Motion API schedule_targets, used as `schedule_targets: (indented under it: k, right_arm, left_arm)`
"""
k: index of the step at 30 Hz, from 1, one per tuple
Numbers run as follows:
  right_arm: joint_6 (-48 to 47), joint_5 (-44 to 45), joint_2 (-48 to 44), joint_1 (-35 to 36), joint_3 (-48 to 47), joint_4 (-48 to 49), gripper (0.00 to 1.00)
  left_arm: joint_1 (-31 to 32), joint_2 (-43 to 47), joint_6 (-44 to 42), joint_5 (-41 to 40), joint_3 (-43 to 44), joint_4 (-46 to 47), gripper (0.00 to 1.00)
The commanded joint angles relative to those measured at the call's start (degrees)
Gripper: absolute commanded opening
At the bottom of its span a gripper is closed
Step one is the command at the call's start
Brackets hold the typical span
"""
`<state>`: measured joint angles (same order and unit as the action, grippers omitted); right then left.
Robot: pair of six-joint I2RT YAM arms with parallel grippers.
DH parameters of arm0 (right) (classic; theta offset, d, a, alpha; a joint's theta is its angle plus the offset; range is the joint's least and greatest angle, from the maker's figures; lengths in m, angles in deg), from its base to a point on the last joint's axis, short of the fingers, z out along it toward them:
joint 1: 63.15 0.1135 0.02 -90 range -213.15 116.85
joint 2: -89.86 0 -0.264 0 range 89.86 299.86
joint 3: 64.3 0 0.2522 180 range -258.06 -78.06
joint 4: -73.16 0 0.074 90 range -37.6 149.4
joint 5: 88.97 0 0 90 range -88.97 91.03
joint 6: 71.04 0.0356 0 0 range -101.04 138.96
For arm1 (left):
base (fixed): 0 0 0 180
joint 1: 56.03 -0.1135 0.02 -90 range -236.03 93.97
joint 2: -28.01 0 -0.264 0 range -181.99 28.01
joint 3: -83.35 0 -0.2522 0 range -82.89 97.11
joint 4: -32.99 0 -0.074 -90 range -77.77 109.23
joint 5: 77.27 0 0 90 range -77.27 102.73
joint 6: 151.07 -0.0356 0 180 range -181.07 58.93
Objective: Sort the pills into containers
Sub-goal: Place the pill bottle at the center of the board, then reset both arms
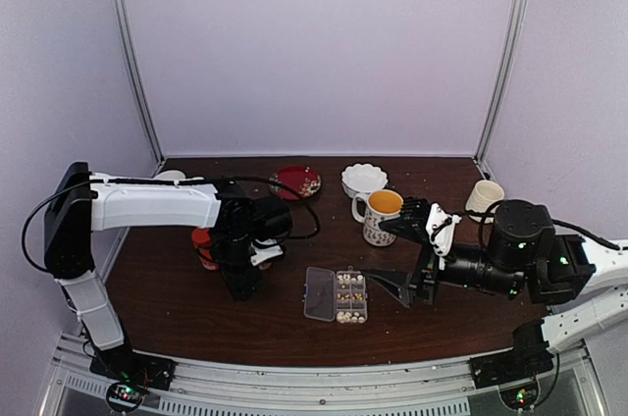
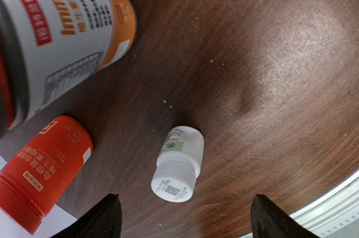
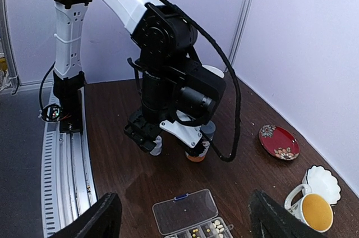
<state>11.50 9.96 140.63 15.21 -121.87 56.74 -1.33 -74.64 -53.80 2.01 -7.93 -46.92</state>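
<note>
So the pills (image 1: 349, 288) are pale little specks sitting in the containers (image 1: 365, 300), the small cells of a clear plastic box. The box is near the middle of the dark wooden table (image 1: 177, 308), toward the front edge. Its clear lid (image 1: 319, 293) is flipped open and lies flat to the left. From the right wrist view several cells have a few pills in them (way too tiny to count).

The right gripper (image 3: 186, 216) hangs off to the right of the box, fingers spread wide, nothing in them. Over on the left, the left gripper (image 2: 185, 218) points down at the table, also spread wide and holding nothing. A small white bottle (image 2: 178, 162) stands upright on the wood under it, between the two fingertips but touching neither. Near that are a red bottle (image 2: 45, 176) and a bigger white-and-orange bottle (image 2: 67, 30).

Farther back there's a mug (image 1: 379, 216) with a yellow inside, a white scalloped bowl (image 1: 364, 179), a red plate (image 1: 296, 182) and a cream cup (image 1: 484, 197).
</note>
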Motion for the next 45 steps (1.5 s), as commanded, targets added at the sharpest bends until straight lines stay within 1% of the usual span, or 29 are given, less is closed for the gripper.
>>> schedule_targets:
  k: [1,4,5,6,7,9,11,14,17,21,23,25,27,32,36,41,45]
  right_arm:
    - [10.94,2.44,-0.82,-3.19,0.52,-4.73,0.83]
    - [18.94,2.01,-0.21,-6.91,-2.22,-14.13,0.86]
    - [22.08,4.16,0.16,-8.0,-3.58,-17.58,0.96]
    - [26.43,8.42,0.72,-8.87,-5.19,-21.71,0.99]
    - [29.42,11.69,1.34,-9.54,-7.26,-26.94,1.0]
    - [31.41,14.2,2.29,-10.9,-9.49,-34.9,1.0]
    - [31.92,13.56,2.74,-13.19,-9.88,-37.67,1.0]
    - [32.71,11.04,2.89,-17.22,-8.34,-37.95,1.0]
    - [32.85,5.04,3.88,-23.01,-7.04,-37.38,0.9]
    - [34.77,0.49,7.26,-28.91,-6.61,-37.44,0.82]
    - [36.29,-2.03,9.64,-31.75,-7.02,-37.84,0.81]
    - [37.45,-3.74,12.62,-33.62,-7.76,-38.78,0.81]
    - [38.27,-4.15,15.27,-34.39,-8.72,-39.57,0.8]
    - [40.74,-2.15,20.18,-35.03,-9.52,-38.57,0.68]
    - [42.12,-0.76,23.96,-35.9,-10.04,-37.99,0.64]
    - [42.82,1.1,27.7,-37.16,-10.31,-38.27,0.62]
    - [43.34,1.19,30.63,-37.68,-10.07,-38.16,0.57]
  left_arm:
    - [0.02,4.52,3.09,0.5,2.61,-2.02,0.83]
    - [0.08,9.22,5.22,-0.17,3.47,-2.36,0.86]
    - [0.06,11.02,5.96,-0.32,3.83,-2.14,0.89]
    - [0.21,13.1,6.94,-0.16,4.16,-1.38,0.95]
    - [0.47,15.06,7.35,0.19,4.3,-0.33,0.98]
    - [0.99,19.42,8.02,0.7,3.79,3.3,0.98]
    - [1.13,23.15,8.01,1.55,2.48,7.78,0.98]
    - [1.23,28.75,8.28,-0.15,-0.55,14.99,0.98]
    - [1.23,33.99,13.92,-6.5,-3.52,20.42,0.98]
    - [1.27,41.54,17.04,-4.21,-11.94,31.38,0.98]
    - [1.28,45.32,19.35,-2.28,-16.61,38.27,0.98]
    - [1.25,47.98,22.55,-2.22,-20.32,41.79,0.98]
    - [1.24,49.9,25.58,-3.83,-23.05,43.05,0.98]
    - [1.14,52.84,25.23,-4.05,-26.49,46.16,0.97]
    - [1.13,52.62,24.37,-4.09,-26.99,46.1,0.98]
    - [1.19,51.65,23.37,-4.35,-26.36,44.3,0.98]
    - [1.13,51.17,23.01,-4.24,-26.43,44.09,0.98]
